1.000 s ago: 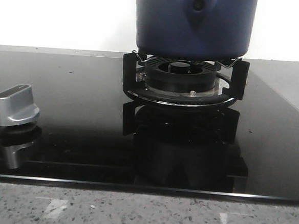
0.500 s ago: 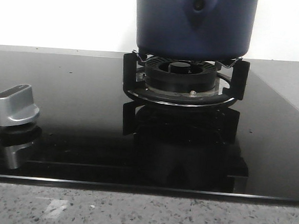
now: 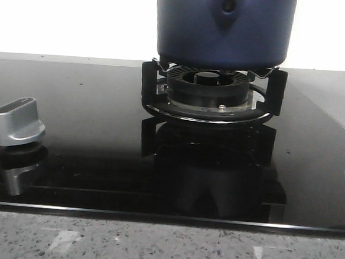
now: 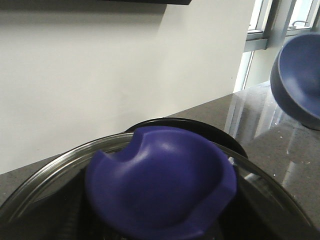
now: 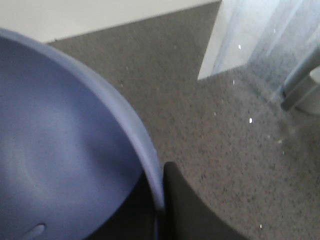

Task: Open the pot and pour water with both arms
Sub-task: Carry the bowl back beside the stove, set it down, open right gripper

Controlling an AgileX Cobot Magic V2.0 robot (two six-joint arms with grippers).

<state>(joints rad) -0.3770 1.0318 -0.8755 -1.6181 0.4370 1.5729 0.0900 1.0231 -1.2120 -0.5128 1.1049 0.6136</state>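
Observation:
The dark navy pot [image 3: 224, 29] stands on the burner grate [image 3: 213, 103] in the front view; its top is cut off and no gripper shows there. In the left wrist view a glass lid [image 4: 45, 175] with a blue dished knob [image 4: 160, 185] fills the foreground, with a dark round rim [image 4: 200, 127] behind it. My left gripper sits under the knob and its fingers are hidden. My right gripper [image 5: 161, 200] is shut on the rim of a blue bowl [image 5: 60, 150], one dark finger [image 5: 192, 212] outside it. That bowl also shows in the left wrist view [image 4: 300, 75], held above the counter.
A silver stove knob [image 3: 18, 121] stands at the front left of the black glass cooktop [image 3: 89, 129]. Speckled grey stone counter [image 3: 164, 247] runs along the front edge and under the bowl [image 5: 225, 140]. A white wall is behind, and a window frame [image 4: 272, 20] is beside it.

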